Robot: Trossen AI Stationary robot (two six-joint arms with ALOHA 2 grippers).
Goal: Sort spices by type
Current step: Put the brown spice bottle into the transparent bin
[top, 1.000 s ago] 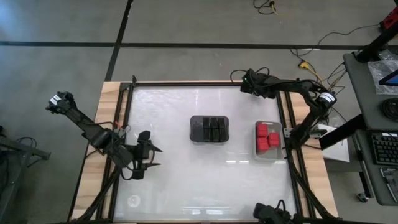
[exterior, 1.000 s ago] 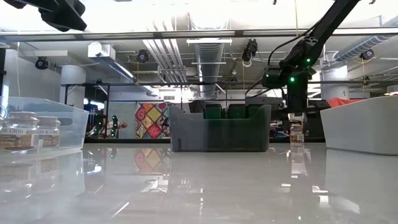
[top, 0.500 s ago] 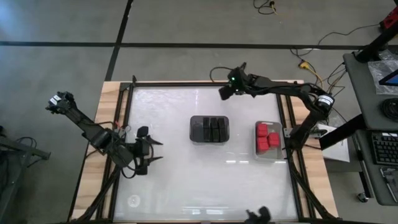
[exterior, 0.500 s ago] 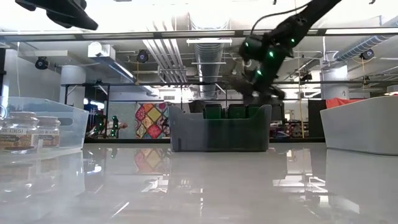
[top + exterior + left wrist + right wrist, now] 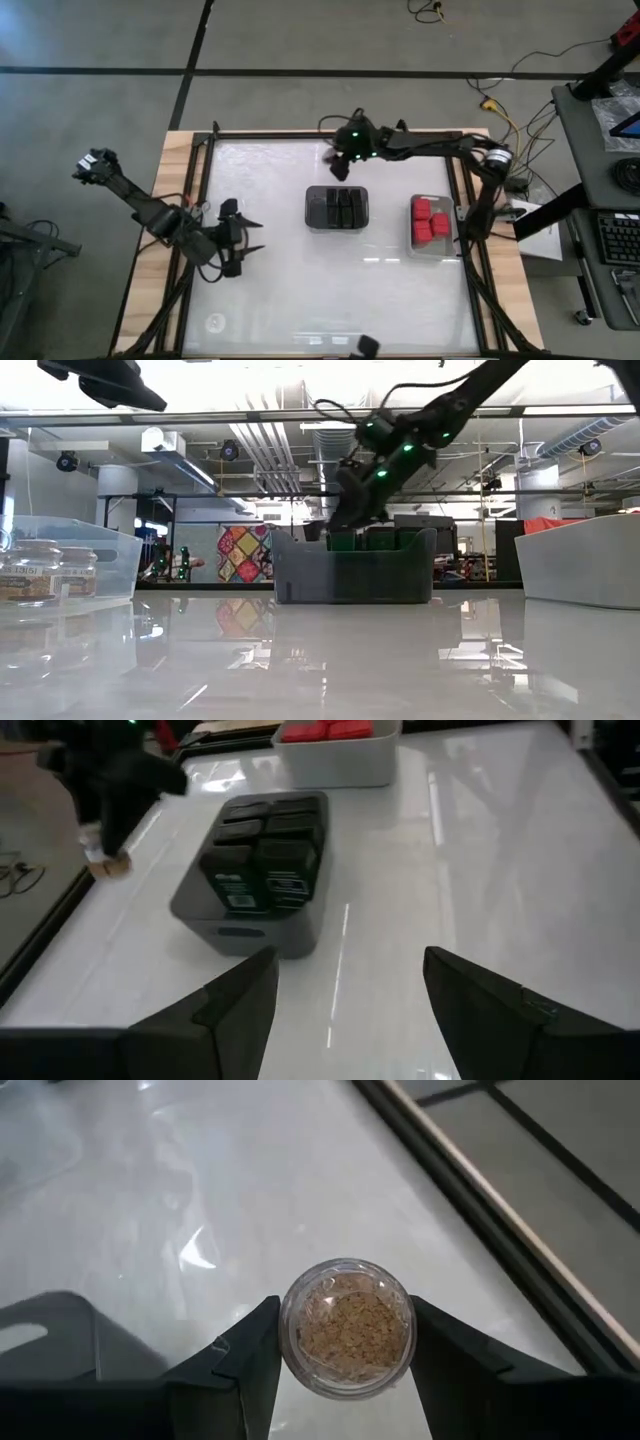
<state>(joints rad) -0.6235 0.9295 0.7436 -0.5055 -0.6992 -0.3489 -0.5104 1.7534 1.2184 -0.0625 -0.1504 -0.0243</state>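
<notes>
Evidently the right gripper [image 5: 345, 1380] is clamped on a tan jar [image 5: 346, 1328], held from both sides so it can be carried clear of the table [image 5: 290, 290]; it hangs near the far edge, just beyond the grey bin [image 5: 336, 208] of black blocks [image 5: 340, 207]. Red blocks [image 5: 428, 221] sit in their own tray [image 5: 436, 248] to the right, so the jar probably belongs with the other jars [image 5: 45, 572] in the clear tray [image 5: 105, 550], which only the low view shows. The left gripper [image 5: 247, 237] waits over the table's left side, fingers spread and empty. The wrist view alone shows the jar's grainy contents; from above it is partly hidden by the gripper.
</notes>
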